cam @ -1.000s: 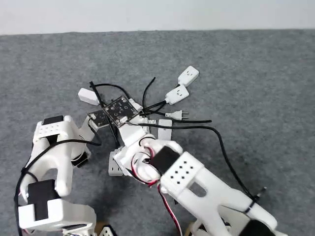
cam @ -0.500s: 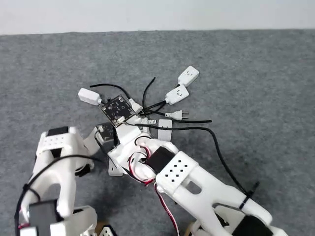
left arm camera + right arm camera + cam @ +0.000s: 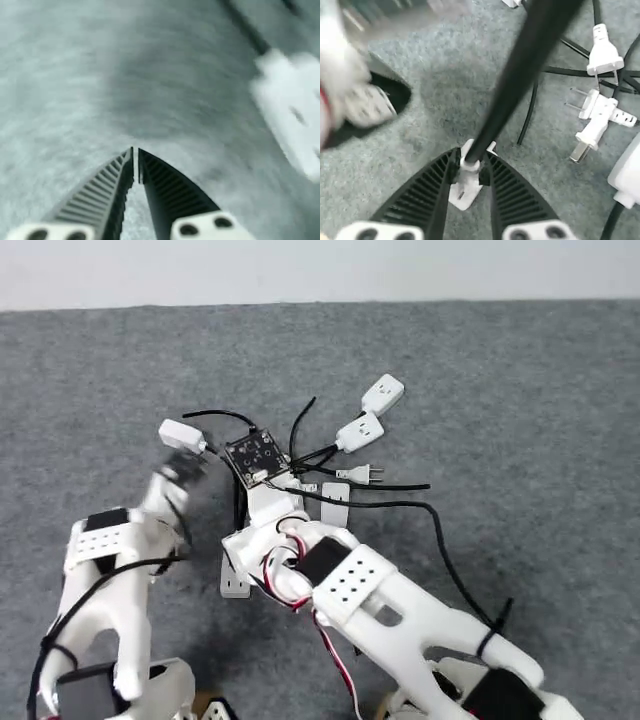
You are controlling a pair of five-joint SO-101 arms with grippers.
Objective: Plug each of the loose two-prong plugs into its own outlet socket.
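Right now, in the right wrist view, my right gripper [image 3: 471,156] is clamped on a white plug [image 3: 466,186], whose black cable [image 3: 520,75] climbs steeply past the lens. The plug's lower end hangs above the grey carpet [image 3: 445,90]; I cannot tell which way its prongs face. A second plug [image 3: 603,50] and a third plug [image 3: 596,116] lie loose near each other among crossing cables.

Through the left wrist view, my left gripper [image 3: 135,150] is pinched closed on nothing above bare carpet, with a white outlet socket [image 3: 292,112] near it.

Looking down from the high view, that socket lies just ahead of my left arm. An upper socket [image 3: 382,393] and a lower socket [image 3: 360,430] lie close together beyond the tangle, well apart from the first. A two-prong plug [image 3: 358,474] rests just beside the lower socket, unplugged.

I judge the step in hand to be carrying the held plug to a free socket. To do it well I should grip firmly, lift clear of the crossing cables, square the prongs to the slots, then push straight in. Bracing the socket with my left gripper should stop it sliding on the carpet
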